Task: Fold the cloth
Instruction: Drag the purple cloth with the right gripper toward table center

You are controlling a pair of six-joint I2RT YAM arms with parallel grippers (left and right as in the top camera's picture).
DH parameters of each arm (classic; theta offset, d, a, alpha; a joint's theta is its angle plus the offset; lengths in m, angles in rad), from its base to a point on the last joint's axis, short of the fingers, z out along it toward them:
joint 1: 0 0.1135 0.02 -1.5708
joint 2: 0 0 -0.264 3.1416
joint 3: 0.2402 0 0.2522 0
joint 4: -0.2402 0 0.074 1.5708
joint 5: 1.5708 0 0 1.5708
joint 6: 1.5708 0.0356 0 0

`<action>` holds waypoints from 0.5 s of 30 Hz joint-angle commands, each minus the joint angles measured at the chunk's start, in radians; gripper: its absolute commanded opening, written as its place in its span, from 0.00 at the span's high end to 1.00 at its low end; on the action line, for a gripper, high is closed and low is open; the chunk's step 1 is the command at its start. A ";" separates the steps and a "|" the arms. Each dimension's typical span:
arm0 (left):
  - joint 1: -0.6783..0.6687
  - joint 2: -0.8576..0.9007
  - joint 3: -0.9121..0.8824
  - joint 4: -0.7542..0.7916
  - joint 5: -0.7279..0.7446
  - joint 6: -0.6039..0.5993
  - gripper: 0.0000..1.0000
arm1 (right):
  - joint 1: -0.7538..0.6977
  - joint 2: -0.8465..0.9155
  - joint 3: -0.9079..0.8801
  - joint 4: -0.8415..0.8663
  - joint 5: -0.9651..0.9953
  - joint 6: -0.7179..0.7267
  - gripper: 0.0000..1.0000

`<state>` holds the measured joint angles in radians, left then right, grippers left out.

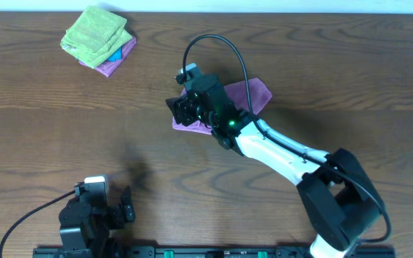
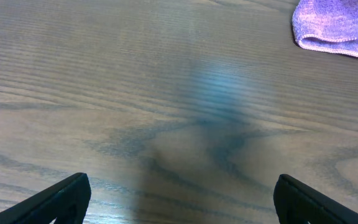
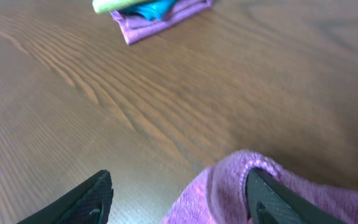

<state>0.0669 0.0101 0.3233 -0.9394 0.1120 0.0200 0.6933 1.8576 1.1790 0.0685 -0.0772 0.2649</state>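
The purple cloth (image 1: 258, 94) lies crumpled on the wooden table right of centre. Its corner also shows in the left wrist view (image 2: 337, 25). My right gripper (image 1: 186, 110) hovers over the cloth's left edge with its fingers spread wide. In the right wrist view the gripper (image 3: 179, 200) is open, and a raised fold of the cloth (image 3: 229, 190) bunches against the inner side of its right finger. My left gripper (image 1: 122, 206) is low at the front left, far from the cloth. It is open and empty over bare wood (image 2: 179, 205).
A stack of folded cloths (image 1: 99, 39), green on top with blue and purple below, sits at the back left, and shows at the top of the right wrist view (image 3: 154, 12). The right arm's cable (image 1: 224, 44) loops above the cloth.
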 commanded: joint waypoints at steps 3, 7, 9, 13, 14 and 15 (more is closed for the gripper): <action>-0.004 -0.006 -0.014 -0.055 -0.015 0.003 0.05 | -0.007 -0.122 0.016 -0.139 0.119 0.209 0.28; -0.004 -0.006 -0.014 -0.055 -0.015 0.003 0.05 | -0.025 -0.214 0.016 -0.300 0.182 0.312 0.19; -0.004 -0.006 -0.014 -0.055 -0.015 0.003 0.05 | -0.036 -0.262 0.016 -0.369 0.184 0.353 0.18; -0.004 -0.006 -0.014 -0.055 -0.015 0.003 0.05 | -0.077 -0.334 0.016 -0.572 0.185 0.508 0.25; -0.004 -0.006 -0.014 -0.055 -0.015 0.003 0.05 | -0.092 -0.342 0.016 -0.638 0.183 0.550 0.28; -0.004 -0.006 -0.014 -0.055 -0.015 0.003 0.05 | -0.111 -0.343 0.016 -0.716 0.166 0.599 0.28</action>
<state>0.0669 0.0101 0.3233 -0.9394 0.1120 0.0200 0.6174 1.5227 1.1900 -0.5720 0.0837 0.7044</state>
